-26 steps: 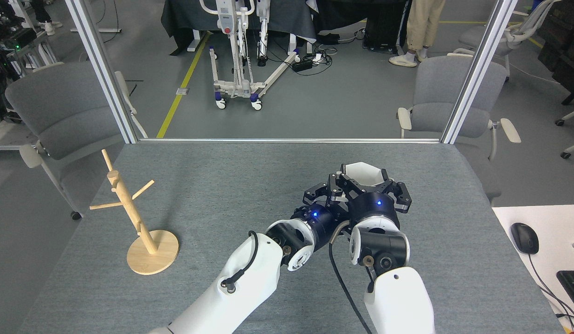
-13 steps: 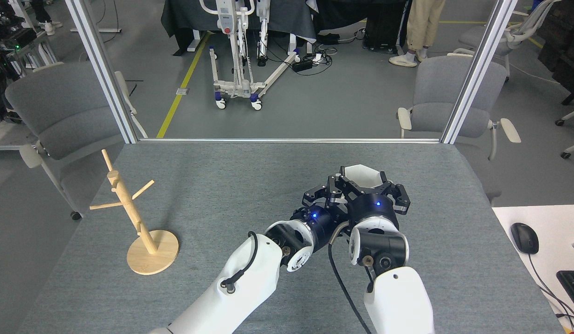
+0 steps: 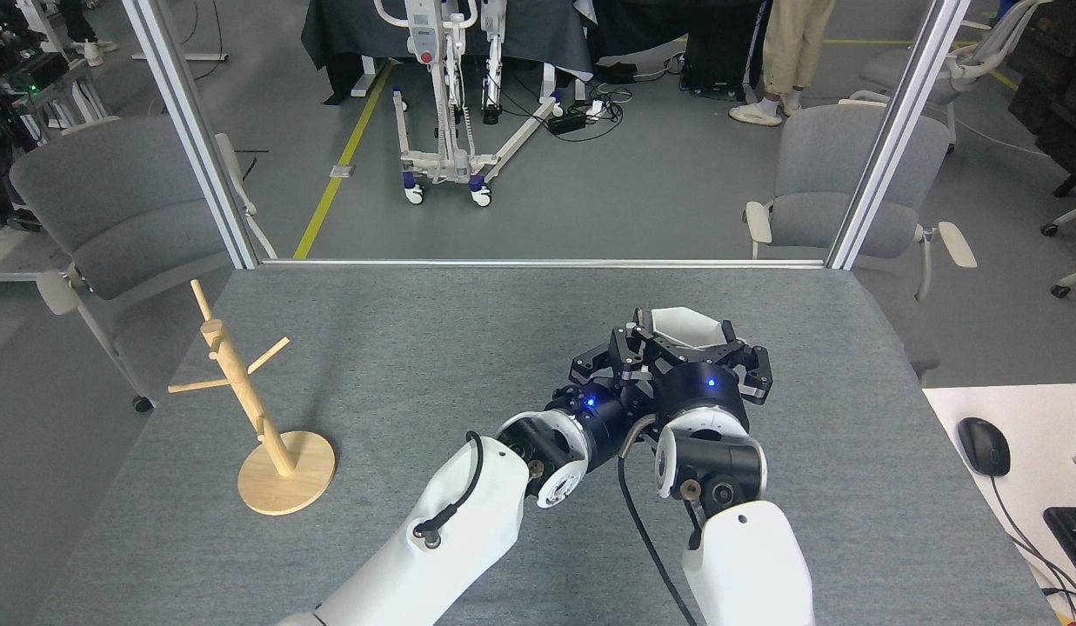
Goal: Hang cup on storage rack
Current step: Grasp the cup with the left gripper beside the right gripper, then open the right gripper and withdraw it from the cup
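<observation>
The white faceted cup (image 3: 687, 322) sits right of the table's middle, only its hexagonal rim and inside showing over my right gripper (image 3: 684, 337). That gripper's dark fingers (image 3: 726, 334) stand on both sides of the cup, opening around it. Pressed against the cup's left side is my left gripper (image 3: 609, 355), dark and overlapped, shut and holding the cup. The wooden storage rack (image 3: 239, 391) stands upright on its round base (image 3: 287, 476) near the table's left edge, far from both grippers, with bare pegs.
The grey felt table (image 3: 416, 348) ends at a metal frame with two slanted posts (image 3: 198, 139) at the back. Grey chairs (image 3: 829, 174) stand behind it left and right. A white desk with a mouse (image 3: 983, 445) and keyboard adjoins on the right.
The cup's rim looks much the same as before, and the right gripper has shifted slightly around it. The left arm and the rack have hardly moved.
</observation>
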{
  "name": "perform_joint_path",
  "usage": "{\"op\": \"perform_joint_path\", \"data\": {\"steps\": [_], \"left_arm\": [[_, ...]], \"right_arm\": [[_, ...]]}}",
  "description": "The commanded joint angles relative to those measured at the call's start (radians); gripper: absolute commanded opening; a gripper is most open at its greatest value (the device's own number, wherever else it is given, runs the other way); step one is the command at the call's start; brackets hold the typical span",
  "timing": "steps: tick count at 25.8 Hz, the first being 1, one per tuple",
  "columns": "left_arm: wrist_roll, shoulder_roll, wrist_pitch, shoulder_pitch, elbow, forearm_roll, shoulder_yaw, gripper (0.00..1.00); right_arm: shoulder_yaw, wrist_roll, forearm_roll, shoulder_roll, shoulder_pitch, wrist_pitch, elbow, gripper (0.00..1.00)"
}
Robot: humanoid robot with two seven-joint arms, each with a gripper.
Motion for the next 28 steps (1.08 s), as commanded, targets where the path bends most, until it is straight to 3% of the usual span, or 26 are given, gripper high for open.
{"op": "perform_joint_path", "data": {"steps": [1,5,13,17,24,28], "left_arm": [[-0.003,0.000,-0.007,0.000,0.000,0.000,0.000,0.00],[-0.003,0.000,-0.007,0.000,0.000,0.000,0.000,0.00],[-0.003,0.001,-0.007,0.010,0.006,-0.003,0.001,0.00],[0.006,0.003,-0.006,0.017,0.005,-0.006,0.001,0.00],[0.016,0.043,-0.001,0.103,-0.087,-0.018,0.033,0.00],[0.017,0.132,-0.004,0.181,-0.218,-0.040,0.096,0.00]], "right_arm": [[0.000,-0.104,-0.040,-0.001,0.001,-0.002,0.001,0.99],[0.000,-0.202,-0.087,-0.003,0.001,-0.002,0.001,0.99],[-0.016,-0.474,-0.098,0.000,0.013,0.000,0.001,0.98],[-0.052,-0.620,-0.182,-0.003,0.005,0.000,-0.002,0.98],[-0.424,-0.649,-0.239,-0.011,-0.004,-0.069,0.002,0.98],[-0.632,-0.649,-0.386,-0.020,0.005,-0.221,0.096,0.98]]}}
